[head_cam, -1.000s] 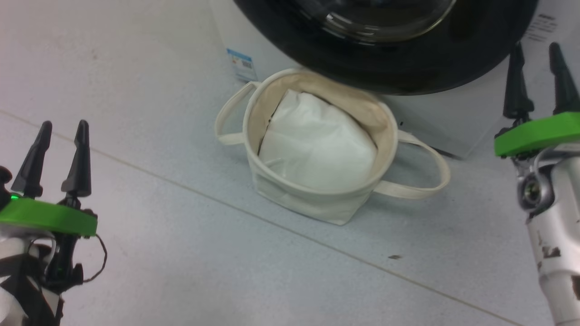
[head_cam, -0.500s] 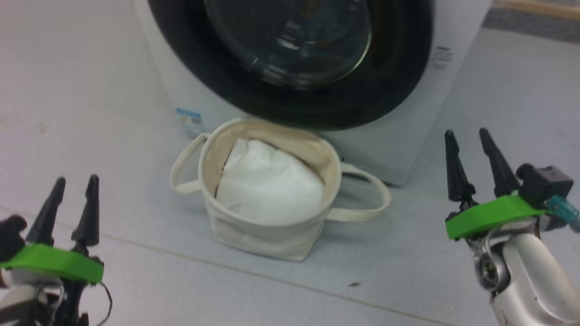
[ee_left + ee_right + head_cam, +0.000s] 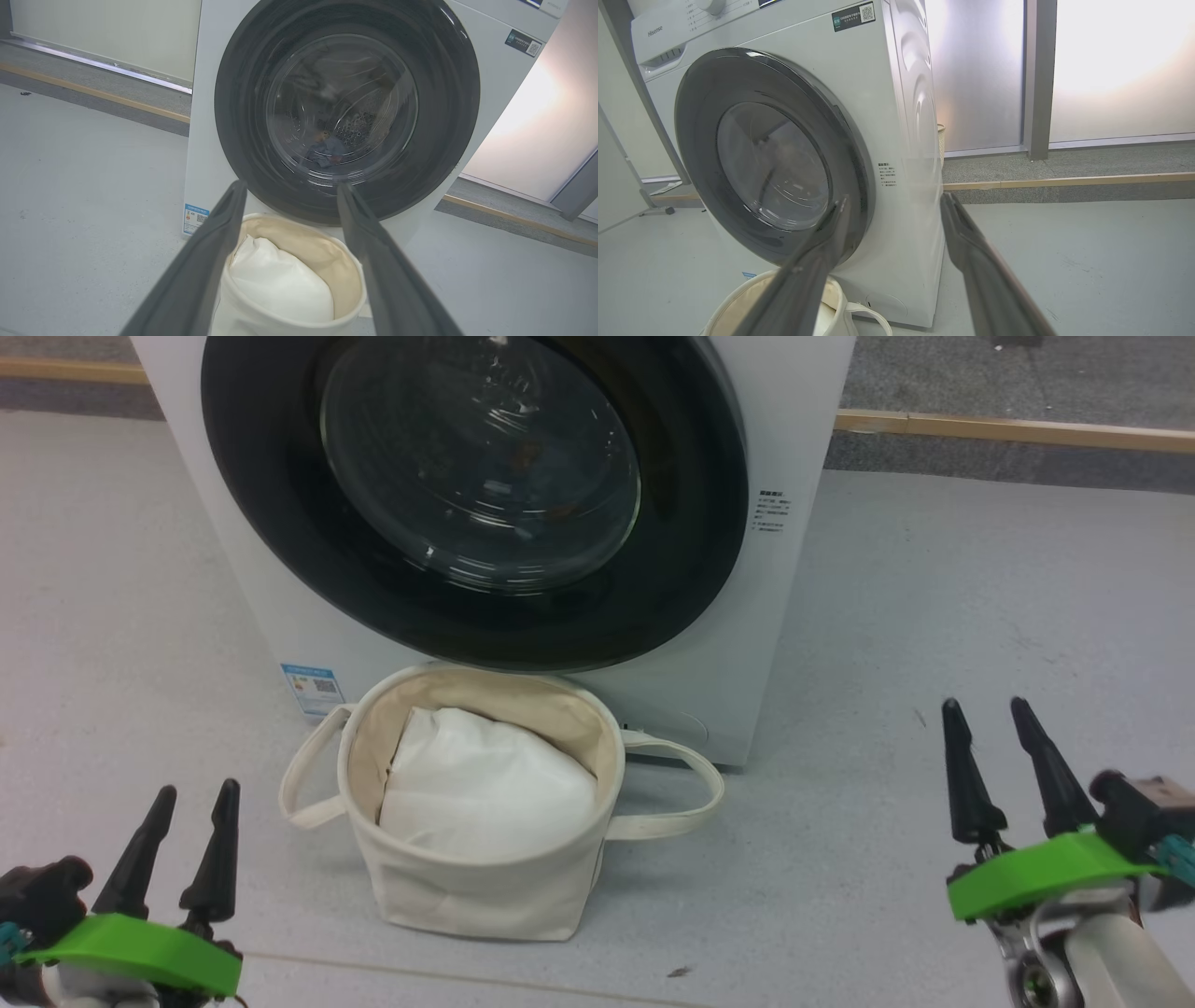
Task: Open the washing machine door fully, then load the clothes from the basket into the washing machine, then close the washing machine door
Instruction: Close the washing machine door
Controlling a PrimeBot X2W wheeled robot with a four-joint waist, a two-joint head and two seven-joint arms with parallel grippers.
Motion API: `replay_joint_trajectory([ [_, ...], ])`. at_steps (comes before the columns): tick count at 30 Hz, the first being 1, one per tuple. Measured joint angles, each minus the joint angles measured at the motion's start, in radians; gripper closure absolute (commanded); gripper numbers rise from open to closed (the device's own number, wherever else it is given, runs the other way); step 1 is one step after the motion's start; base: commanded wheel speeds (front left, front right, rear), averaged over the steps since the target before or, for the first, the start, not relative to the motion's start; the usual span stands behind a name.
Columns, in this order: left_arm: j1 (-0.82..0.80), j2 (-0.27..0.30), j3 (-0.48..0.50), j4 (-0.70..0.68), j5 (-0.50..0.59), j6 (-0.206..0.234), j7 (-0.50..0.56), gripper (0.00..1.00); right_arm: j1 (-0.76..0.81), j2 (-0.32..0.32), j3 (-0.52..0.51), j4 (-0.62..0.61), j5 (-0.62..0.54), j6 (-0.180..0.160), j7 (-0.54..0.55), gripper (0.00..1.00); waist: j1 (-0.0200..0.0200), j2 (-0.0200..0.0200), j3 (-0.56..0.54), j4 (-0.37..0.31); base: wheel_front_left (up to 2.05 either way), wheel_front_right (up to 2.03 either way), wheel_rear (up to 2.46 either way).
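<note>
The left pincer (image 3: 198, 789) and right pincer (image 3: 985, 705) stand spread and empty in the head view, the basket (image 3: 476, 896) between and ahead of them holding a white bundle (image 3: 485, 793), the washing machine door (image 3: 476, 485) shut beyond it. Past the left pincer's fingertips, the left wrist view shows the glass of that door. In the right wrist view the door sits flush with the washing machine (image 3: 873, 116), so the job is still to be done: steer both arms clear of the basket, and open the door fully before loading the clothes.

The basket (image 3: 467, 896) is crowding the door (image 3: 261, 523) at its six o'clock; floor (image 3: 980, 597) at three and nine o'clock is lying open.
</note>
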Motion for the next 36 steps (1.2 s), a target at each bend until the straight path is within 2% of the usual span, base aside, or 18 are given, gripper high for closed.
replay_joint_trajectory([
  [13,0.021,-0.008,0.003,-0.01,0.003,0.0,0.0,0.0,0.094,0.03,-0.093,-0.03,-0.007,0.0,0.0,0.0,0.0002,0.0,-0.017,-0.01,0.0,0.0,0.0],
  [36,0.018,-0.016,-0.015,-0.01,0.001,0.0,0.0,0.0,0.102,0.035,-0.075,-0.03,-0.015,0.0,0.0,0.0,0.0002,0.0,-0.007,-0.005,0.0,0.0,0.0],
])
